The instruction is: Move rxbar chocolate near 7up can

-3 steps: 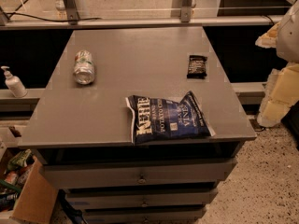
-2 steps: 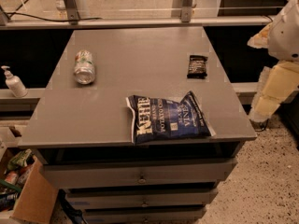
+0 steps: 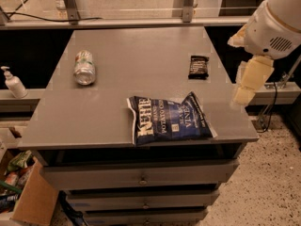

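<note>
Small flat rxbar chocolate bar (image 3: pixel 198 66) in a black-brown wrapper lies flat on the grey table (image 3: pixel 141 41), just beyond the right end of the large dark-blue crinkly chip bag (image 3: pixel 169 120). Silver-and-green 7up can (image 3: pixel 84 68) lies on its side, beyond the bag's left end, well apart from the bar. Gripper (image 3: pixel 245 86) hangs right of the bag, off the table edge; wide open. Step in hand looks like the reach. Best to descend over the bar from above, span its short side and stay clear of the bag.
</note>
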### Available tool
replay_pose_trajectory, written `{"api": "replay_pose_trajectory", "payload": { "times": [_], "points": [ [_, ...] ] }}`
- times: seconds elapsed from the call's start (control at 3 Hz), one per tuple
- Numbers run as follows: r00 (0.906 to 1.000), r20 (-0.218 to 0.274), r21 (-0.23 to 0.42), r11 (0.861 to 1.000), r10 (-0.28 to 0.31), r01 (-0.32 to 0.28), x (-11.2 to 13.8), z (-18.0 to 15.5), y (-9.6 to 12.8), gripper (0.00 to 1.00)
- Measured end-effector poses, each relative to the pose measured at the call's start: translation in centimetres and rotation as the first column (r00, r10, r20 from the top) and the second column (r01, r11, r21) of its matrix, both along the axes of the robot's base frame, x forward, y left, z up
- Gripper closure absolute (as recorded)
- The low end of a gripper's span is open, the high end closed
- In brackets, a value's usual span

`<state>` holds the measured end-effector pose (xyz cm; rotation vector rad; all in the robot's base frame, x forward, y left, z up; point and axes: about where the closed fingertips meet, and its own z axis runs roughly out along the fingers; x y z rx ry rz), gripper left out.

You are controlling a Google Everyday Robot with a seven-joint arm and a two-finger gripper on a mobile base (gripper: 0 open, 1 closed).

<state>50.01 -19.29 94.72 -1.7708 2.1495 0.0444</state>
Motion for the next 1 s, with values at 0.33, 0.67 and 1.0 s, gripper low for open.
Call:
{"api": "replay_pose_trajectory", "payload": {
  "times": [0.33, 0.67, 1.0],
  "points": [
    [1.0000, 0.007, 0.004, 1.000, 0.006, -0.006, 3.2, -1.1, 0.8, 0.00],
    [0.9990, 0.042, -0.005, 1.000, -0.013, 0.013, 10.7, -2.4, 1.2, 0.00],
    [0.9989, 0.045, -0.008, 1.000, -0.012, 0.012, 10.8, -2.5, 1.2, 0.00]
  ]
}}
